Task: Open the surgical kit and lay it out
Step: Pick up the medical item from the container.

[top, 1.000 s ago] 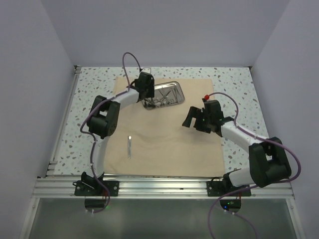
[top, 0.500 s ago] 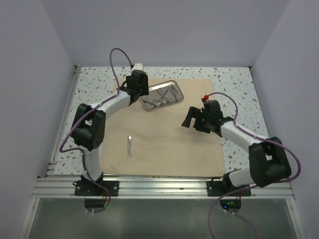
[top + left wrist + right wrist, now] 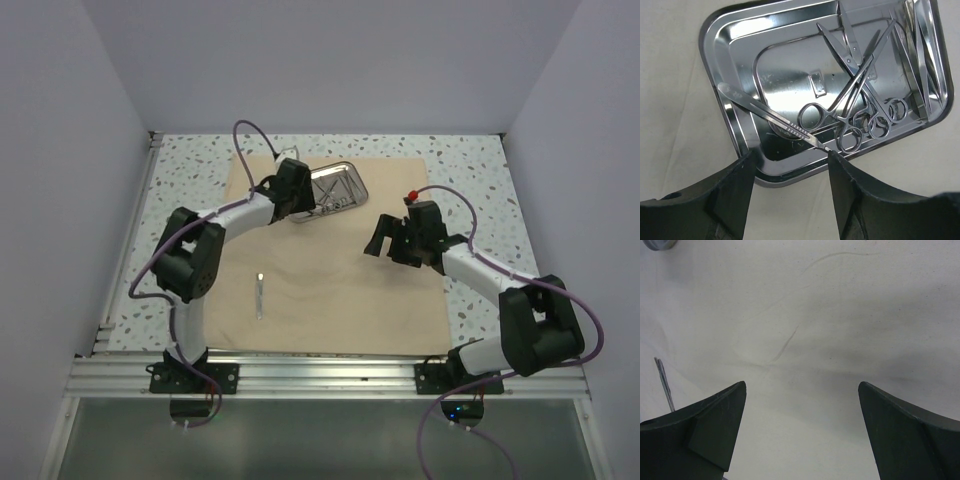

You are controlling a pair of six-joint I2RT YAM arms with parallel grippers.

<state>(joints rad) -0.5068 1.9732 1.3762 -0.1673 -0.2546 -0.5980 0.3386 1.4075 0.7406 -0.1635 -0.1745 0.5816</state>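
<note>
The tan cloth wrap (image 3: 340, 290) lies spread flat on the table. Near its far edge sits the shiny steel tray (image 3: 358, 178), whose rim (image 3: 710, 40) fills the left wrist view. Inside it lie ring-handled scissors and clamps (image 3: 860, 100), long tweezers (image 3: 920, 65) and a flat scalpel handle (image 3: 772, 119) resting across the near rim. My left gripper (image 3: 297, 203) (image 3: 791, 156) hangs open over the tray's near edge, holding nothing. My right gripper (image 3: 380, 238) (image 3: 802, 385) stands wide open above bare cloth at the right, also holding nothing.
One thin silver instrument (image 3: 259, 296) lies alone on the cloth at the near left, and its tip (image 3: 664, 382) shows in the right wrist view. Speckled tabletop (image 3: 470, 165) surrounds the cloth. Grey walls close in on three sides.
My left gripper swung left away from the tray, then came back to the tray's near-left edge. The right arm has not moved.
</note>
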